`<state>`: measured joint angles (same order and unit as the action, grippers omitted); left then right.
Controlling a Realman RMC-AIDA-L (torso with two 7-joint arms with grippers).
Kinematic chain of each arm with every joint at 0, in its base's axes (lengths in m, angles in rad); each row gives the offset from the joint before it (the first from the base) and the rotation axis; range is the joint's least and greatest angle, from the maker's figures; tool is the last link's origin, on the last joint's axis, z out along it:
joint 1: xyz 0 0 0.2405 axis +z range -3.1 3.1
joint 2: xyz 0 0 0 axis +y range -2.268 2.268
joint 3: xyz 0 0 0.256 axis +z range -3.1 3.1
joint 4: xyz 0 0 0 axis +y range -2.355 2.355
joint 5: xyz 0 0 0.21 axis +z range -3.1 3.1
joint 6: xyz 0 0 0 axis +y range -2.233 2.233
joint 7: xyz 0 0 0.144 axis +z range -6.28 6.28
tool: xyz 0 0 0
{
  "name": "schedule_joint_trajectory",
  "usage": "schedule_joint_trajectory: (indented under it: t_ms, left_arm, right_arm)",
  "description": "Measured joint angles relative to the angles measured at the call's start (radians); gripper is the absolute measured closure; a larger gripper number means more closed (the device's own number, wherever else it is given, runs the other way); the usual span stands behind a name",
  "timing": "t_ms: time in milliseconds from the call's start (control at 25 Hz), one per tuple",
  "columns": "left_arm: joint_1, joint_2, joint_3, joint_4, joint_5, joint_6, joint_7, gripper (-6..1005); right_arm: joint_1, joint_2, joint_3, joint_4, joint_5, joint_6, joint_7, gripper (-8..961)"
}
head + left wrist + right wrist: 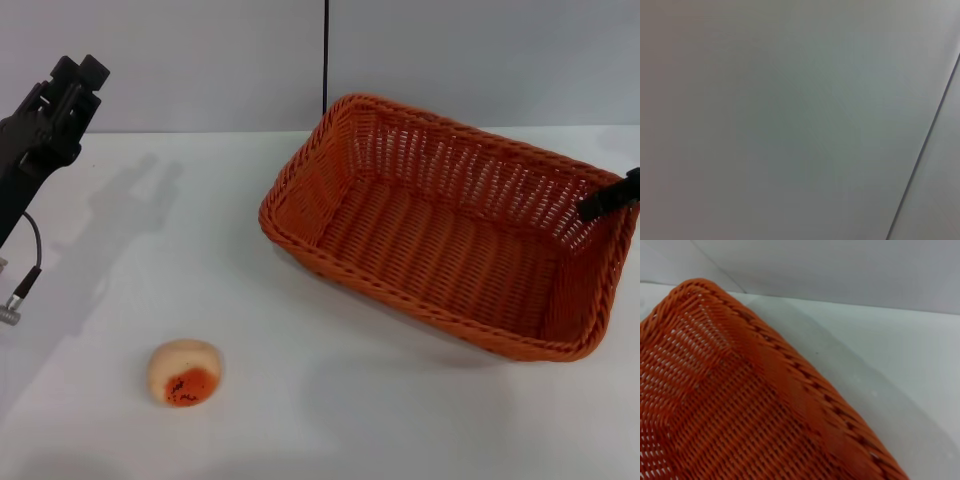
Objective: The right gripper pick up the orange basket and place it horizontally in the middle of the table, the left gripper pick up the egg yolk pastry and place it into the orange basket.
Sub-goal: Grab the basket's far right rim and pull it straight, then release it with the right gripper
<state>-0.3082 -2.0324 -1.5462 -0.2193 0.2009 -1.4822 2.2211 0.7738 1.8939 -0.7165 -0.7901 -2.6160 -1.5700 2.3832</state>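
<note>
The orange basket (450, 235) is at the right of the white table (380, 420), its long side running at a slant, with a wide shadow under its near edge. My right gripper (608, 203) shows only as a slim black finger tip over the basket's right rim, part open. The right wrist view is filled by the basket's weave and braided rim (740, 390) above the table (900, 355). The egg yolk pastry (185, 372) lies on the table at the front left, orange-red patch facing me. My left gripper (80, 72) hangs raised at the far left, open and holding nothing.
A thin cable with a metal plug (12, 305) dangles from the left arm. A grey wall with a dark vertical seam (326, 55) stands behind the table. The left wrist view shows only a plain grey surface with a dark line (925, 150).
</note>
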Motion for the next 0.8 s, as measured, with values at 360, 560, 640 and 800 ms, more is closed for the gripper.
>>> schedule_joint_trajectory:
  t_ms: [360, 560, 640, 800]
  left_arm:
    - [-0.003, -0.002, 0.000, 0.000, 0.000, 0.005, 0.000, 567]
    - [-0.003, -0.005, 0.000, 0.000, 0.000, 0.005, 0.000, 567]
    - [-0.003, -0.005, 0.000, 0.000, 0.000, 0.005, 0.000, 567]
    - [0.001, -0.005, 0.000, 0.001, 0.000, 0.000, 0.000, 566]
  right_arm:
    - [-0.007, 0.004, 0.000, -0.001, 0.000, 0.001, -0.039, 622]
    - [-0.010, 0.004, 0.011, 0.000, 0.009, -0.006, -0.077, 701]
    - [-0.013, 0.004, 0.012, 0.000, 0.018, -0.007, -0.083, 733]
    - [-0.042, -0.009, 0.014, 0.001, 0.120, -0.023, -0.121, 758]
